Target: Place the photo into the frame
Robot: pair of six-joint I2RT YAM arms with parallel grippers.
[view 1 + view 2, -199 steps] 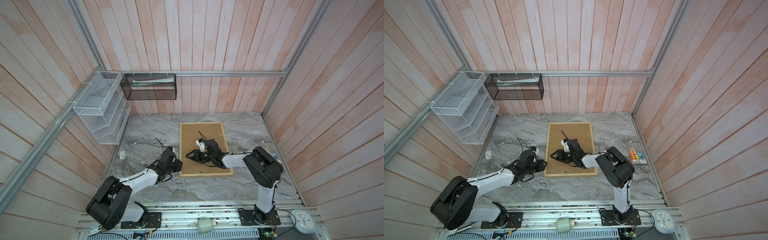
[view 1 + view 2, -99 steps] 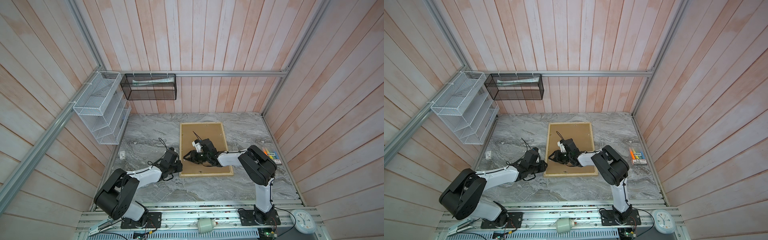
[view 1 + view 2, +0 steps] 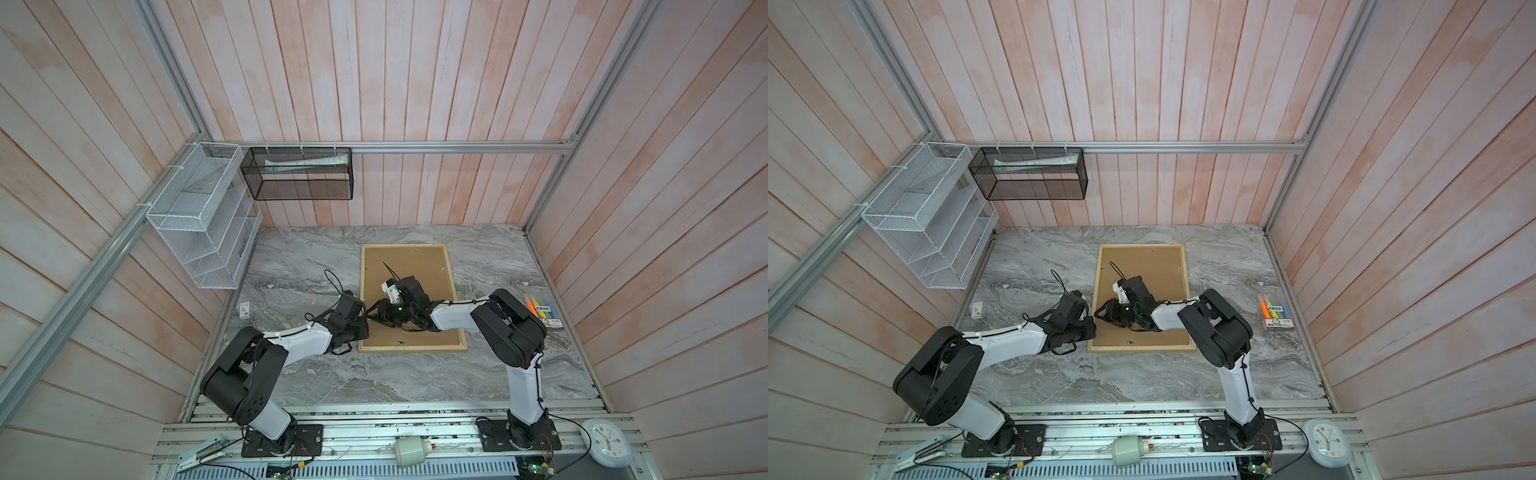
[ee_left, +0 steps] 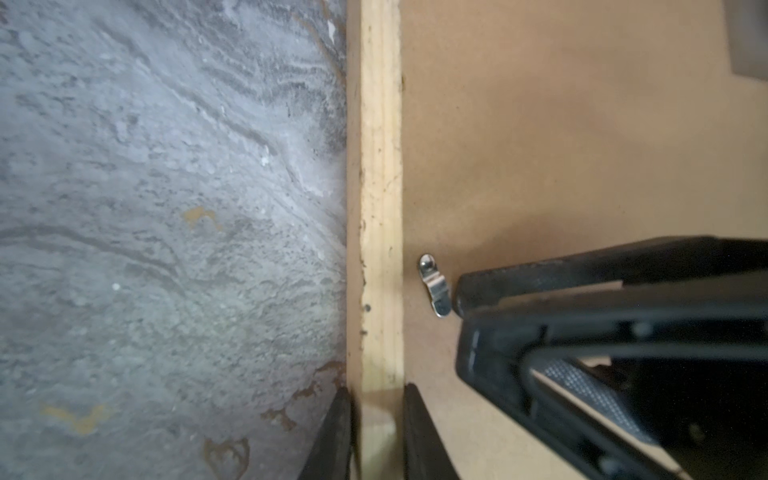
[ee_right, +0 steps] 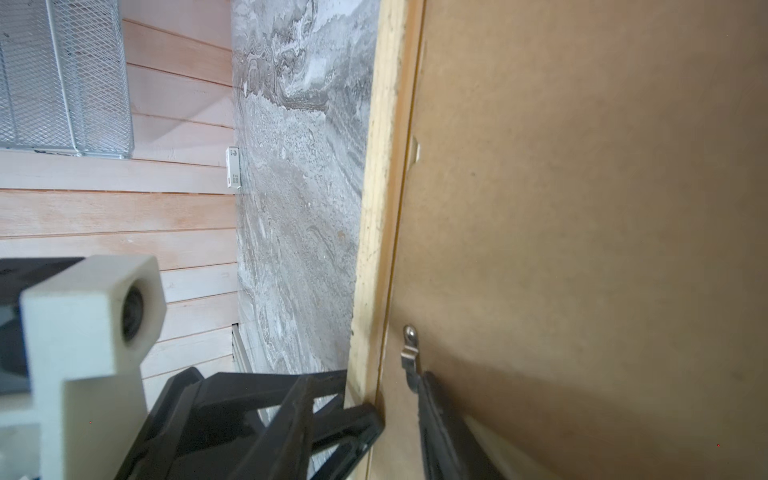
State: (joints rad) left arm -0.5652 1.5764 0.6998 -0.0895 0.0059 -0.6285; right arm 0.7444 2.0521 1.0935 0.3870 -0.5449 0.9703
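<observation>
"One question: where's it lying?"

"Back up, flat on the grey marbled table [image 3: 299,266]. It's that big pale-wood picture frame [image 3: 415,266] with the brown fibreboard back. The left gripper [image 4: 376,399] has its jaws drawn in tight on both sides of the frame's left rail."

"And the right gripper [image 5: 397,399]?"

"Partly open, holding nothing. One black fingertip [image 5: 432,399] touches a small silver metal clip [image 4: 434,286] just inside that same rail."
</observation>
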